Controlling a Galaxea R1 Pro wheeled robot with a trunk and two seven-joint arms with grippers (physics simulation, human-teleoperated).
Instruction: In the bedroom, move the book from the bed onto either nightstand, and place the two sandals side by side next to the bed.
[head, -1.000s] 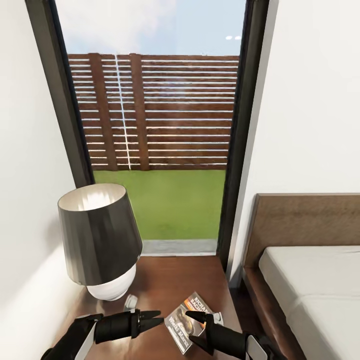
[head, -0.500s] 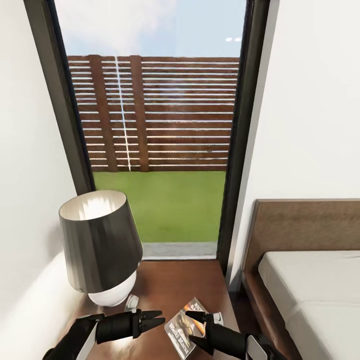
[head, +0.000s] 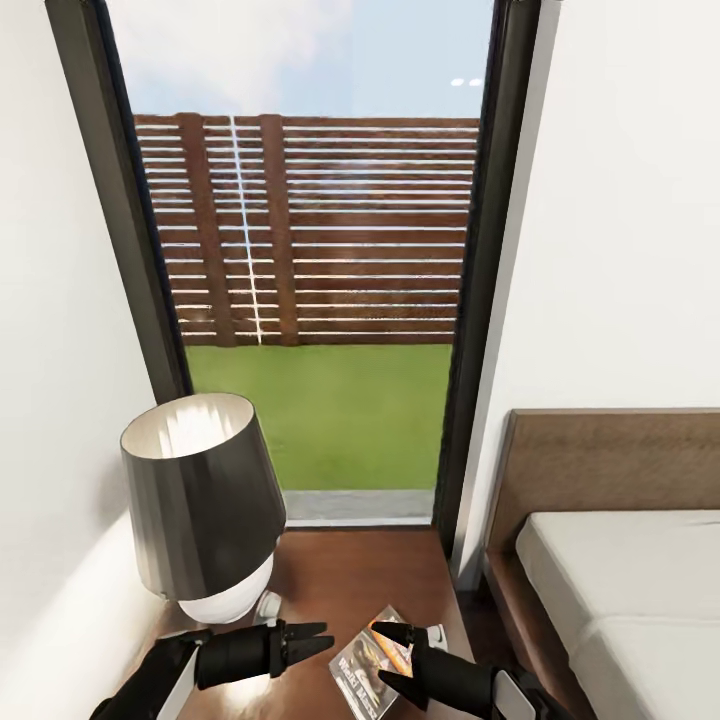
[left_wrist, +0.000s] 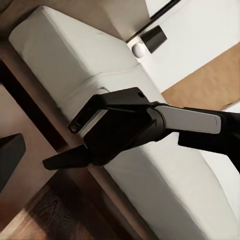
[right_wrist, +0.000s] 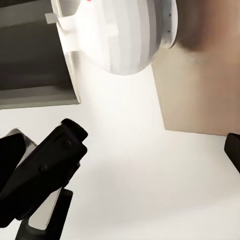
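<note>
The book (head: 365, 662) lies flat on the glossy brown nightstand (head: 340, 575), near its front right corner. My right gripper (head: 390, 656) is open just over the book's right edge, one finger on each side and neither pressing it. In the right wrist view the gripper (right_wrist: 122, 149) is spread wide with nothing between the fingers. My left gripper (head: 322, 638) hangs open a short way left of the book, pointing at it. The bed (head: 620, 580) with its pale mattress (left_wrist: 75, 55) stands right of the nightstand. The sandals are out of view.
A table lamp (head: 200, 500) with a dark shade and white base (right_wrist: 120, 35) takes up the nightstand's left half. The small white piece by the base is part of my left gripper. Behind is a tall dark-framed window (head: 320, 250), with white walls on both sides.
My body has shifted a little, so the scene sits lower in the picture. The book is now lower in view relative to both grippers, which have hardly moved there.
</note>
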